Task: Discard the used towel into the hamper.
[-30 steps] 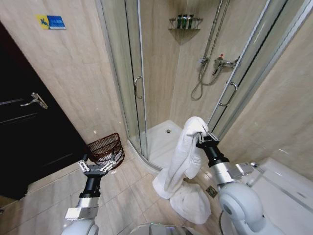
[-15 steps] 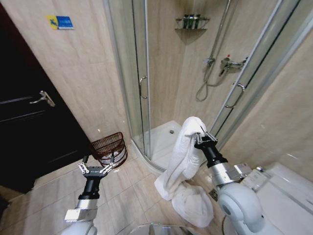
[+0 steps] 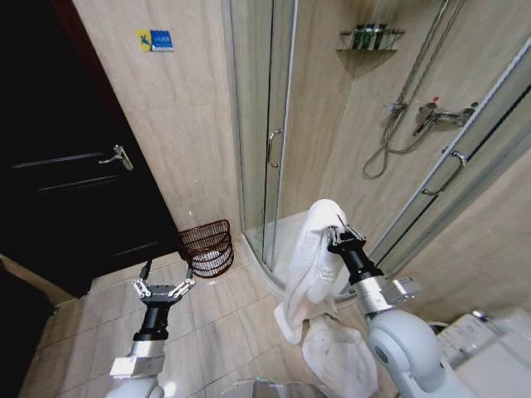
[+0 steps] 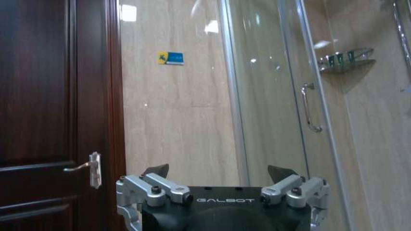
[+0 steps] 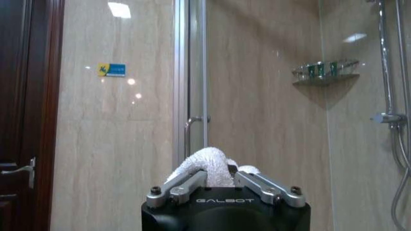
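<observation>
The whole head view has swung since the earlier frames: the dark door (image 3: 75, 166) now takes up more of the left side and the shower enclosure (image 3: 274, 124) sits further right, so the robot is turning, not the fixtures. The towel (image 3: 311, 265) hangs as before from the right gripper (image 3: 340, 236), clenched on its top fold, its tail on the floor. The hamper (image 3: 207, 247) stands by the wall, now nearer centre, well apart from the towel. The left gripper (image 3: 163, 288) remains spread, empty.

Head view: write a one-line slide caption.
Right claw grips a white towel; open left claw faces the hamper.
</observation>
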Controlling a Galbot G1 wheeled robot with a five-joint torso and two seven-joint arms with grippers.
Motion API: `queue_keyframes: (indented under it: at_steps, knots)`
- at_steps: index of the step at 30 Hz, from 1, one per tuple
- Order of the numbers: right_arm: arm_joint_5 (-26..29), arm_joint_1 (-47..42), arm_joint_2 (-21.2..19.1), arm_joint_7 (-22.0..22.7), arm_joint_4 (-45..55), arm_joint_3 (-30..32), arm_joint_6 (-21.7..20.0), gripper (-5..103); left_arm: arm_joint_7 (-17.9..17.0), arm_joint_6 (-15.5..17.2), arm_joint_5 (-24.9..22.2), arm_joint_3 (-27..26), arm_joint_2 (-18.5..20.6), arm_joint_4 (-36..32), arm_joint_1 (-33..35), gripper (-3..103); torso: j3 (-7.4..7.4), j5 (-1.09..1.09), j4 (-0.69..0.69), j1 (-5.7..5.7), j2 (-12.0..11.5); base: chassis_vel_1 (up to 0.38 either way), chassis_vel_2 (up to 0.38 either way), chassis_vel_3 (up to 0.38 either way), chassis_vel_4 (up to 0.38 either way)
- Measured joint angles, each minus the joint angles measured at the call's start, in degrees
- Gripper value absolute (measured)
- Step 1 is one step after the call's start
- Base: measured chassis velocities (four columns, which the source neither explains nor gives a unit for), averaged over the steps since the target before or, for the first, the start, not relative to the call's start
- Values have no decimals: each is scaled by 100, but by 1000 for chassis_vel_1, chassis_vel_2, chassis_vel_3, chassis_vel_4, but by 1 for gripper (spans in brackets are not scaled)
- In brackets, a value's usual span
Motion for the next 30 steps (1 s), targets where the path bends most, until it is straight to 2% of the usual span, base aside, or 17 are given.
queue_keyframes:
  at_steps: [30]
  knots:
    - [-44, 5, -5, -63, -99, -129, 93, 5, 3, 59, 221, 260, -69, -92, 82, 100, 0, 0, 1, 0, 0, 46, 44, -45, -37]
